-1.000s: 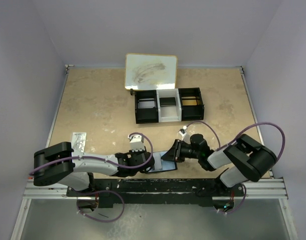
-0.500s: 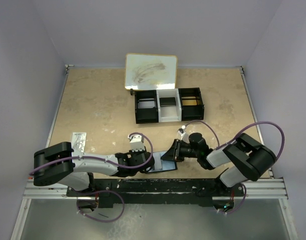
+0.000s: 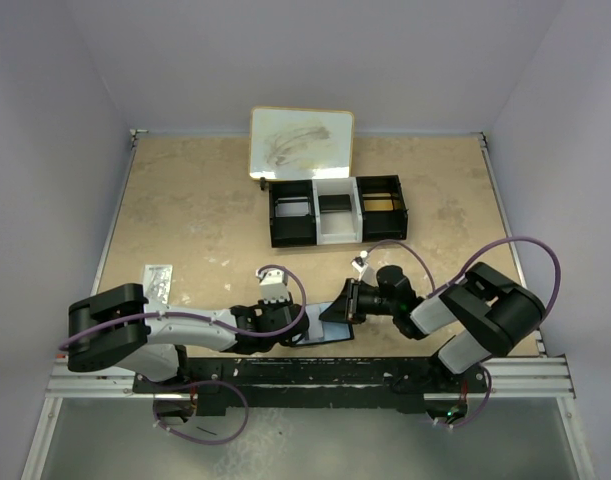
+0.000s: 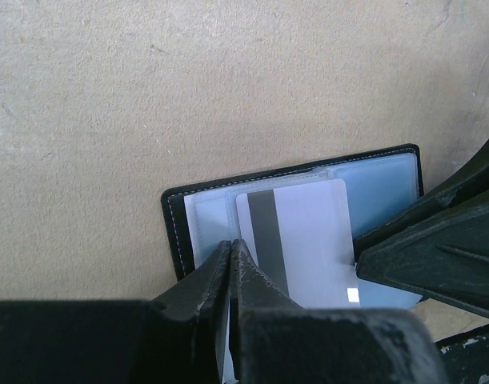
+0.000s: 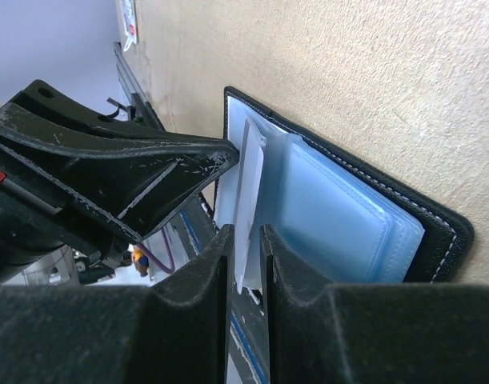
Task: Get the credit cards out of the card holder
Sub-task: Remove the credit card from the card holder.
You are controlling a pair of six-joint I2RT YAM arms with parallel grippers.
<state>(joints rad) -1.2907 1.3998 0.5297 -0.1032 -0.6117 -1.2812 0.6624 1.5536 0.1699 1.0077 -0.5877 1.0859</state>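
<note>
The card holder [image 3: 328, 327] lies open near the table's front edge, black outside with blue-grey plastic pockets [image 5: 340, 216]. A white credit card [image 4: 304, 240] with a dark stripe sticks out of a pocket. My left gripper [image 4: 231, 244] is shut, its tips resting on the holder's left pocket beside the card. My right gripper [image 5: 244, 232] reaches in from the right. Its jaws stand narrowly open around the card's free edge [image 5: 248, 192], with a little gap on each side. In the top view both grippers, left [image 3: 297, 325] and right [image 3: 343, 303], meet over the holder.
A black-and-white three-compartment tray [image 3: 337, 210] stands mid-table, with a smudged whiteboard [image 3: 301, 142] behind it. A small clear packet [image 3: 158, 280] lies at the left. The metal rail [image 3: 355, 375] runs along the front edge just below the holder.
My right gripper's jaws have narrowed around the card and edged slightly left. The left gripper and the holder have not moved.
</note>
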